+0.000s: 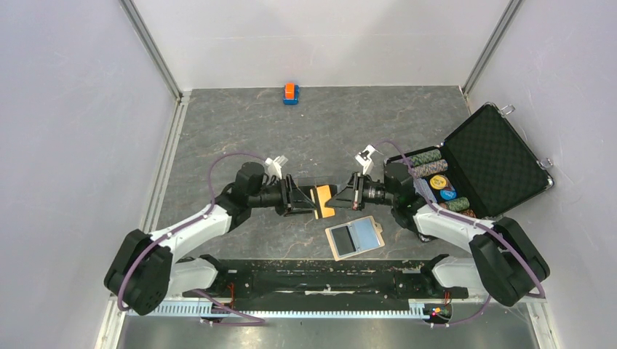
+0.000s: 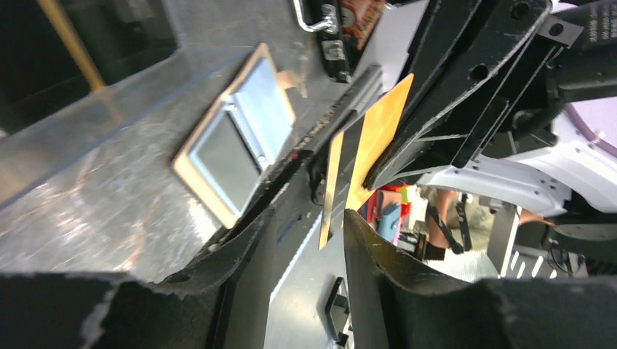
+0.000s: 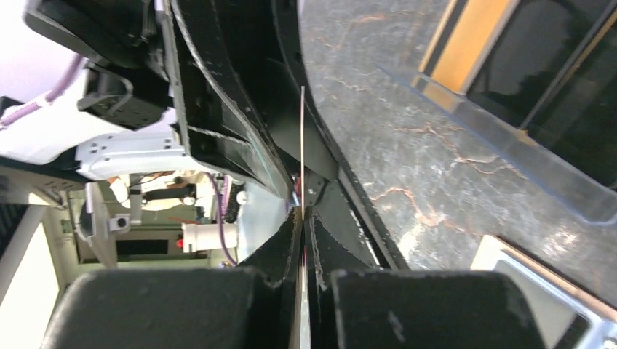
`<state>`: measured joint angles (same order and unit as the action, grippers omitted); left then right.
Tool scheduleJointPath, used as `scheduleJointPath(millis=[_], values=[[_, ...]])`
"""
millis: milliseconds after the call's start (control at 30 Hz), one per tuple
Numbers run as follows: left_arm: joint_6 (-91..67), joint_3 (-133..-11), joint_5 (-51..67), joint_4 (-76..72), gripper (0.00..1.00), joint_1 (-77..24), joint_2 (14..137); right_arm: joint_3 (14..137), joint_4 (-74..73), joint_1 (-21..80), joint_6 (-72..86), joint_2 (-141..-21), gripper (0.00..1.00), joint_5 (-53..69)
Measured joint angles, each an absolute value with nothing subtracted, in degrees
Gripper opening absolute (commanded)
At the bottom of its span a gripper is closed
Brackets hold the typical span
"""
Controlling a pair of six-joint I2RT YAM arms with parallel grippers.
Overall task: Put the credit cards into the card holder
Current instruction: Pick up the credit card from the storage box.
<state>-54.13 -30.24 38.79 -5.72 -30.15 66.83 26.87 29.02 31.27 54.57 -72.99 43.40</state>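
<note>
My two grippers meet nose to nose above the table's middle. The right gripper [image 1: 340,195] [image 3: 302,215] is shut on a credit card held on edge: an orange card [image 1: 325,202] [image 2: 380,134] with a black stripe across it. Edge-on in the right wrist view, it shows as one thin line [image 3: 302,138]. My left gripper [image 1: 308,198] [image 2: 309,218] is open, its fingers [image 2: 244,262] astride the card's free end without pinching. The tan card holder [image 1: 354,238] [image 2: 234,138] [image 3: 553,287] lies flat on the table just right of and below the grippers, showing a light blue-grey face.
An open black foam-lined case [image 1: 495,156] with poker chips [image 1: 429,169] stands at the right, close behind the right arm. A small orange-and-blue block [image 1: 291,93] sits at the far edge. White walls close the table on three sides.
</note>
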Motion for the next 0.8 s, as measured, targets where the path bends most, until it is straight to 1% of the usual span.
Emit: scheduleJointPath(millis=[67, 167, 233, 400, 733, 800], values=[[-56.6, -29.8, 39.3, -10.7, 0.42, -31.9, 68.1, 26.3, 31.2, 31.3, 56.2, -72.8, 0.00, 44.1], [-59.4, -29.8, 39.4, -16.8, 0.35, -33.7, 69.7, 25.9, 34.4, 31.3, 58.4, -72.0, 0.00, 45.1], [-60.7, -29.8, 39.4, -19.5, 0.33, -34.0, 70.0, 25.6, 35.4, 31.0, 59.1, -71.8, 0.00, 45.2], [-62.0, -29.6, 39.1, -23.0, 0.32, -34.2, 70.1, 24.9, 36.9, 31.0, 60.1, -71.3, 0.00, 45.5], [-63.6, -27.7, 38.9, -24.3, 0.32, -34.2, 68.0, 24.4, 37.3, 30.5, 60.4, -71.2, 0.00, 46.3], [-63.9, -27.3, 39.2, -24.8, 0.31, -34.2, 67.4, 24.4, 37.3, 30.2, 60.4, -71.2, 0.00, 46.5]])
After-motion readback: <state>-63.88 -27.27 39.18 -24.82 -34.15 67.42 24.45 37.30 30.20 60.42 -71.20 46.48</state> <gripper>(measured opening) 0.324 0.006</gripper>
